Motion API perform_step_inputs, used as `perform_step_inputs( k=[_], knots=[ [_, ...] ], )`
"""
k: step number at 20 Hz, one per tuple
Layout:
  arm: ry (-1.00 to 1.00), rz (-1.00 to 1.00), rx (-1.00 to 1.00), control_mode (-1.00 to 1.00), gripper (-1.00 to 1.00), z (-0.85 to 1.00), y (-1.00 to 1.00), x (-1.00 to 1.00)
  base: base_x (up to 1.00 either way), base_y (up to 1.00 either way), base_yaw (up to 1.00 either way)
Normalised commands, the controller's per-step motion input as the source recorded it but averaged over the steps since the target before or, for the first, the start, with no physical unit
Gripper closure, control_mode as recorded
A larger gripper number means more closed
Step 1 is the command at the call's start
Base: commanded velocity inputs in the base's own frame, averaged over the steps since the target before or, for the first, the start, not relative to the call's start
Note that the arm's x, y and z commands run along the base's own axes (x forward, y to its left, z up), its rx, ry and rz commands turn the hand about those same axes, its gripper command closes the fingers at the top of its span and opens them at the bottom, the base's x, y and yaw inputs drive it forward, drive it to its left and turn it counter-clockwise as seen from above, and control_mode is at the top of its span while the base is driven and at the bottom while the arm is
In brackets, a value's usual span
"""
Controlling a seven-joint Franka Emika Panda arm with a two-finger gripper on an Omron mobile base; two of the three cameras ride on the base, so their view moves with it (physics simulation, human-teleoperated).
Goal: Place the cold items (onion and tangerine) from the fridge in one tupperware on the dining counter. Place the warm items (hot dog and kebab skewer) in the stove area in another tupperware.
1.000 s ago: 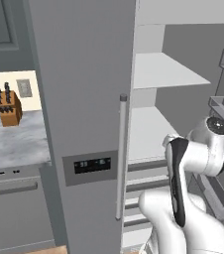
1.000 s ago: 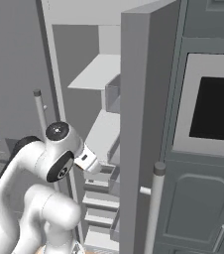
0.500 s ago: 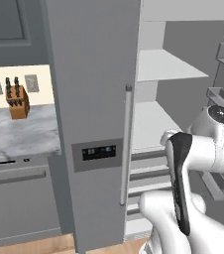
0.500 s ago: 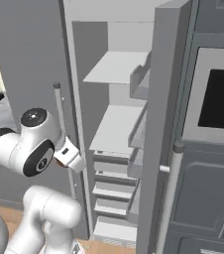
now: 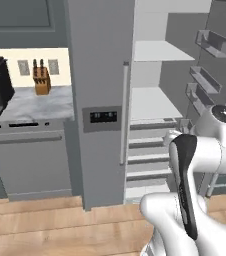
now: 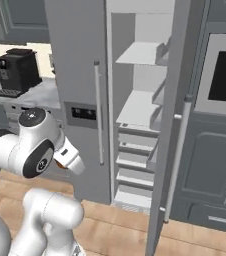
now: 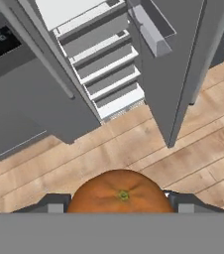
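A coffee machine [image 6: 17, 69] and a wooden knife block [image 5: 41, 82] are being displayed on a marbled grey counter [image 5: 37, 103], the block standing close beside the machine against a cream backsplash. Below the counter, a grey dishwasher [image 5: 30, 159] is being shown shut. A built-in wall oven [image 6: 224, 76] with a dark window is being framed at the right, above grey cabinet doors [image 6: 209, 164], while pale wood flooring [image 7: 134, 154] is being seen underfoot.

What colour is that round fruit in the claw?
Orange; the tangerine shows best in the hand view.
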Motion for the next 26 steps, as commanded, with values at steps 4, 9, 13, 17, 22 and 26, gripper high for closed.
perform_step_inputs(
  k=[4, 9, 13, 17, 22, 26],
  knots=[
    [0.00, 0.00, 0.00, 1.00, 1.00, 0.00, 0.00, 0.00, -1.00, 0.01, 0.38],
    [0.00, 0.00, 0.00, 1.00, 1.00, 0.00, 0.00, 0.00, -1.00, 0.03, 0.22],
    [0.00, 0.00, 0.00, 1.00, 1.00, 0.00, 0.00, 0.00, -1.00, 0.16, 0.04],
    [0.00, 0.00, 0.00, 1.00, 1.00, 0.00, 0.00, 0.00, -1.00, 0.16, 0.00],
    [0.00, 0.00, 0.00, 1.00, 1.00, 0.00, 0.00, 0.00, -1.00, 0.28, 0.00],
    [0.00, 0.00, 0.00, 1.00, 1.00, 0.00, 0.00, 0.00, -1.00, 0.36, 0.00]
  ],
)
